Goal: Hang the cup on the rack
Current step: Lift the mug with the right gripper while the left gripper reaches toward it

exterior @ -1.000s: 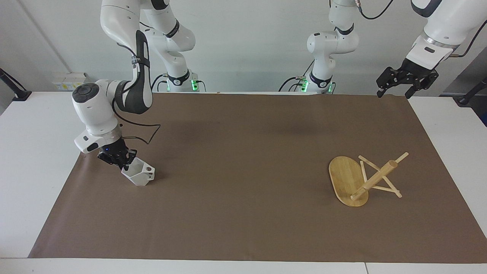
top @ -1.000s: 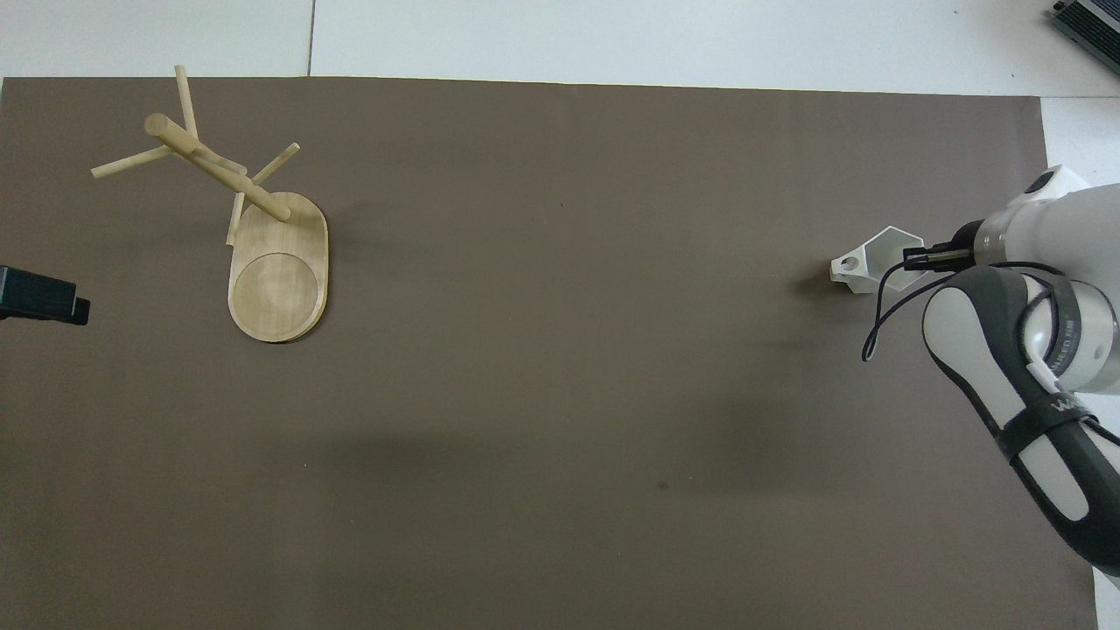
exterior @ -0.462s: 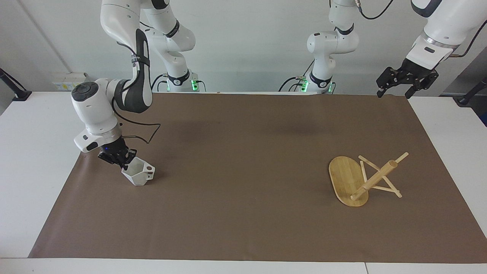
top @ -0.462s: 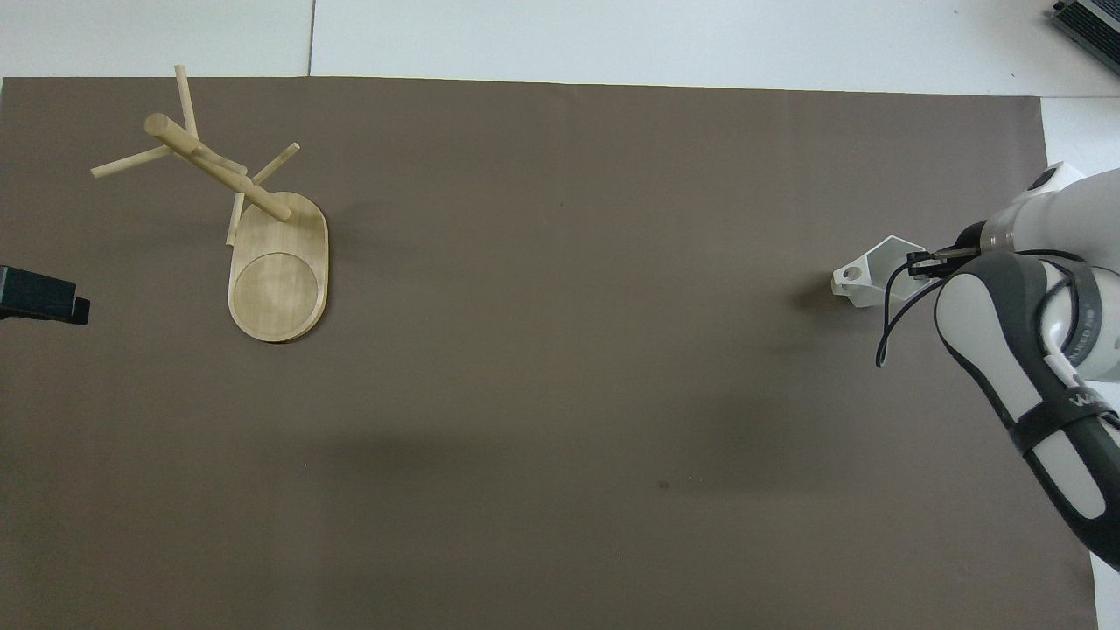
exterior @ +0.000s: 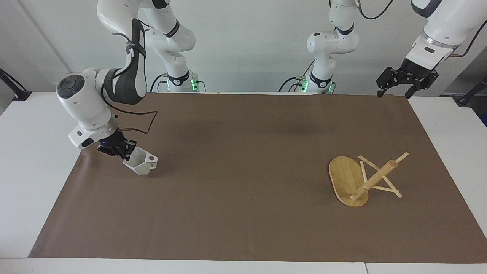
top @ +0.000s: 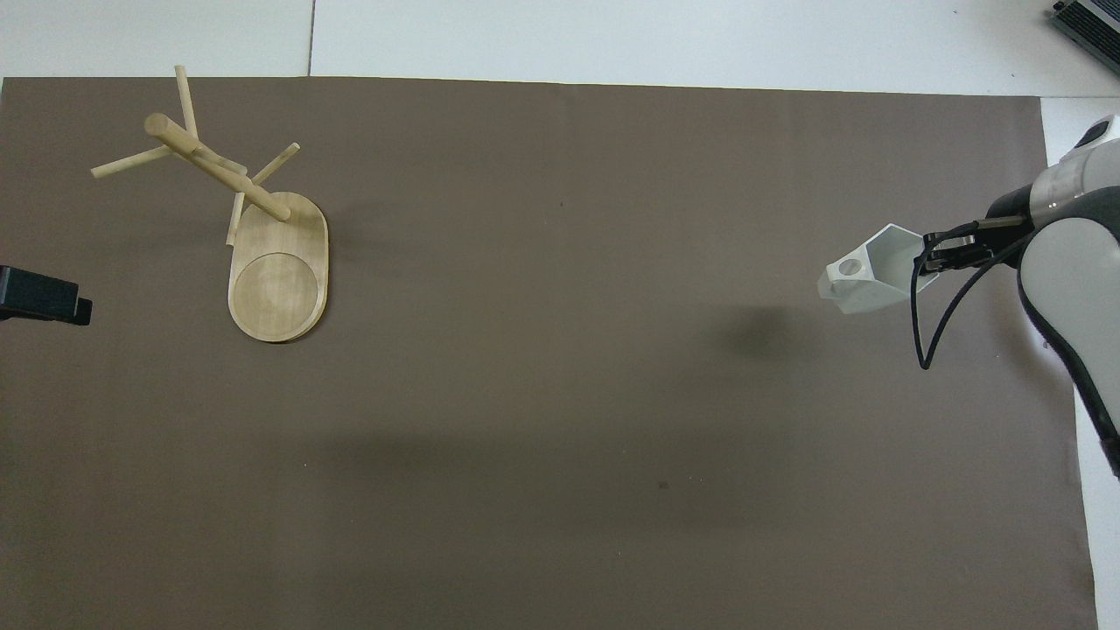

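Observation:
The small white faceted cup hangs tilted from my right gripper, which is shut on its rim and holds it well above the brown mat at the right arm's end of the table. Its blocky handle with the round hole points away from the gripper. In the overhead view the cup and the right gripper show above a separate shadow. The bamboo rack stands at the left arm's end, resting on its oval base; it also shows in the overhead view. My left gripper waits, open, high over the mat's corner.
A brown mat covers most of the white table. Only the tip of the left gripper shows at the overhead view's edge. The right arm's cable loops beside the cup.
My right gripper has lifted the cup off the mat and tilted it up. The cup's shadow has drawn apart from it. The left arm and the rack have not moved.

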You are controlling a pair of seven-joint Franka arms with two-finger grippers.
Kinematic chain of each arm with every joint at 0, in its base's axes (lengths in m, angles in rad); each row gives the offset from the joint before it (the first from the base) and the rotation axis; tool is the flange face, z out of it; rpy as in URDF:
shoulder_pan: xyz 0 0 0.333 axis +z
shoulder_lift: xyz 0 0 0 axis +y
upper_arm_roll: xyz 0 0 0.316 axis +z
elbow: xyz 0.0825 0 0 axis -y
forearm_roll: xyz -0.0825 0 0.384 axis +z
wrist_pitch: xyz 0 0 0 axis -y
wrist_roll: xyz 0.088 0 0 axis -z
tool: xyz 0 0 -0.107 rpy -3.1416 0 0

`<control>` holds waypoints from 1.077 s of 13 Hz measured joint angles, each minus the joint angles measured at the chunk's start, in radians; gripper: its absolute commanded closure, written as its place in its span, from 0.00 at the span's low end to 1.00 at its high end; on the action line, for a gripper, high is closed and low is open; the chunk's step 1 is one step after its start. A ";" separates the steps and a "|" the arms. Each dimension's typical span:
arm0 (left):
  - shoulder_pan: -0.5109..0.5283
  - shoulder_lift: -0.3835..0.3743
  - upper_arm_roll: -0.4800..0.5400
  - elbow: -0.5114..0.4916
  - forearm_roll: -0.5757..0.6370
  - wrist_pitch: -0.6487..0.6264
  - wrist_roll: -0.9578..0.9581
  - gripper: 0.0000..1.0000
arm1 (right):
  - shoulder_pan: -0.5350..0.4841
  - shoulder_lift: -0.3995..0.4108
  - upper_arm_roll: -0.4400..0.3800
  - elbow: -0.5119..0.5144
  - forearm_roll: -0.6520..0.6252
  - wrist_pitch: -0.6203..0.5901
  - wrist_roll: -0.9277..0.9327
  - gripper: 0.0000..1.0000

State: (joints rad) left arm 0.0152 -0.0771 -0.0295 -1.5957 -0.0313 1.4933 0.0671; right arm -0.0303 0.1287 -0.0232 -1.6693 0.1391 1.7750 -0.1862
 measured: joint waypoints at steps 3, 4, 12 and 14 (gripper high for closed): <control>-0.004 -0.010 -0.003 -0.026 0.000 -0.002 -0.069 0.00 | 0.006 -0.074 0.083 0.003 0.137 -0.053 0.074 1.00; -0.009 -0.020 -0.004 -0.047 -0.002 -0.001 -0.123 0.00 | 0.009 -0.088 0.103 0.003 0.199 -0.057 0.113 1.00; -0.066 -0.181 -0.025 -0.377 -0.286 0.180 -0.802 0.00 | 0.016 -0.103 0.457 0.037 0.278 0.152 0.534 1.00; -0.068 -0.210 -0.025 -0.445 -0.399 0.257 -1.003 0.00 | 0.015 -0.087 0.512 0.032 0.279 0.215 0.558 1.00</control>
State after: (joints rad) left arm -0.0530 -0.2871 -0.0548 -2.0410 -0.4299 1.7500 -0.9359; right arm -0.0150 0.0420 0.4885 -1.6372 0.4184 1.9898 0.3721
